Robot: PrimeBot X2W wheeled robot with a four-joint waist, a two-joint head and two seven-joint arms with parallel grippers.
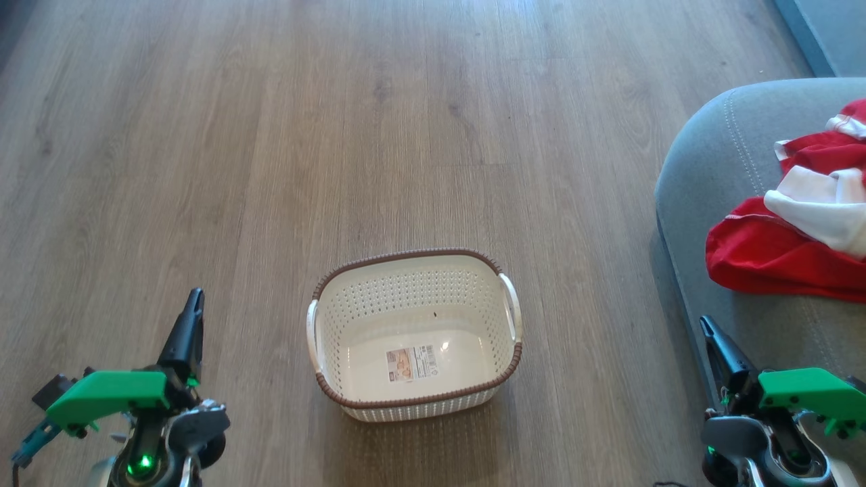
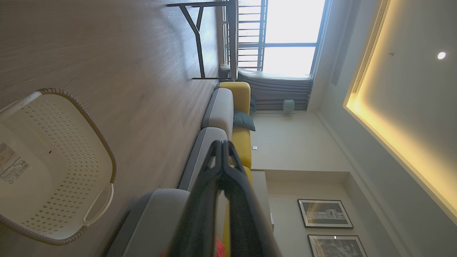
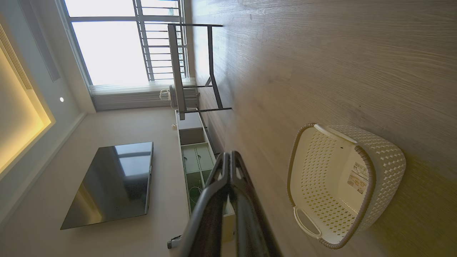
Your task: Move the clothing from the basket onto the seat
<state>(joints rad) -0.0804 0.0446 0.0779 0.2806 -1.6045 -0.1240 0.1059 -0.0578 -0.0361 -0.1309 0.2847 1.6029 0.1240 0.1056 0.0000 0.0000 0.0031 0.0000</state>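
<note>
basket [image 1: 416,331] empty on floor [image 1: 270,135]; clothing [image 1: 791,237] heaped on seat [image 1: 703,169], job looks done; left gripper [image 1: 193,304] and right gripper [image 1: 707,328] clenched, holding nothing, parked clear either side

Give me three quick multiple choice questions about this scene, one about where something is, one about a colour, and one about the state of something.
1. The clothing lies: A in the basket; B on the seat; C over a chair.
2. The basket's rim is: A brown; B green; C blue.
3. The left gripper has its jaws: A wide open; B shut on clothing; C shut, holding nothing.

Answers:
1 B: the red and white pile rests on the grey-blue cushion, and the basket holds no clothing.
2 A: a brown woven-look band runs round the top of the cream walls.
3 C: in the left wrist view the jaws meet at the tip with nothing between them.
</note>
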